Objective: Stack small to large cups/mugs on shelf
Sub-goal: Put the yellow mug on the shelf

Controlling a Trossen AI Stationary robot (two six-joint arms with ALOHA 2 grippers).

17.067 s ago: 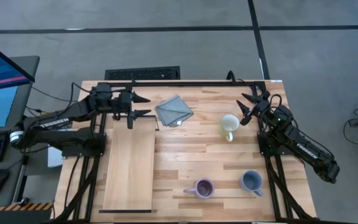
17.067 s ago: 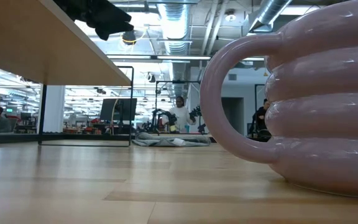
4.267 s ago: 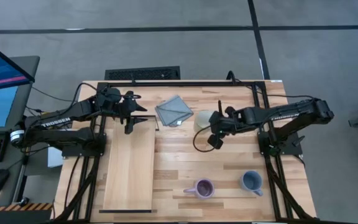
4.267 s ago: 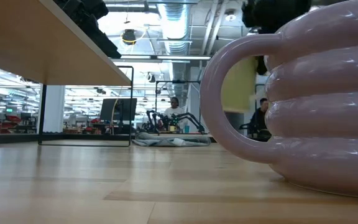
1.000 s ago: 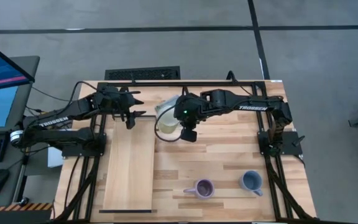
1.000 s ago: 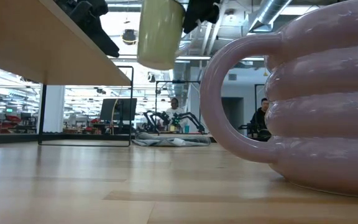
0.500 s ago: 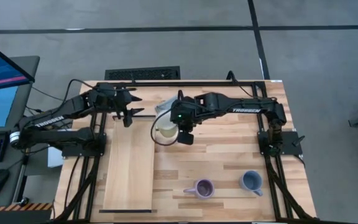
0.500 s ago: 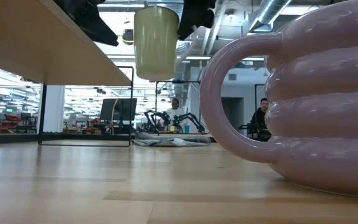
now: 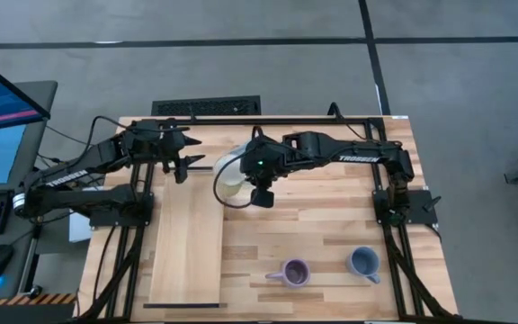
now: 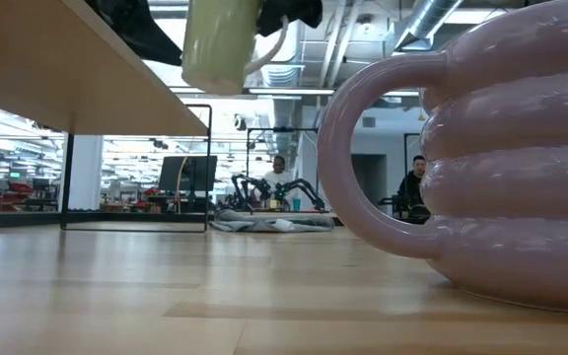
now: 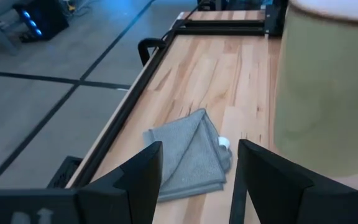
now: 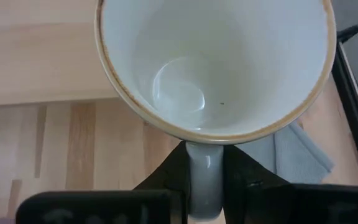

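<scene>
In the high view, the cream mug (image 9: 229,173) is seen carried above the table (image 9: 331,225), at about 11 o'clock from its centre, just beside the far end of the shelf (image 9: 187,243). It is judged rigid, glazed, breakable and fairly light; the handle is the sound hold, and the right end effector (image 9: 255,177) is clamped on it. The left end effector (image 9: 180,155) waits at 10 o'clock, fingers apart

In the low view, only the purple mug (image 10: 501,158) is shown close, with the cream one high above the table

In the left wrist view, a grey cloth (image 11: 191,155) is revealed beyond the mug's wall

In the right wrist view, the mug's empty inside and the pinched handle are shown
</scene>
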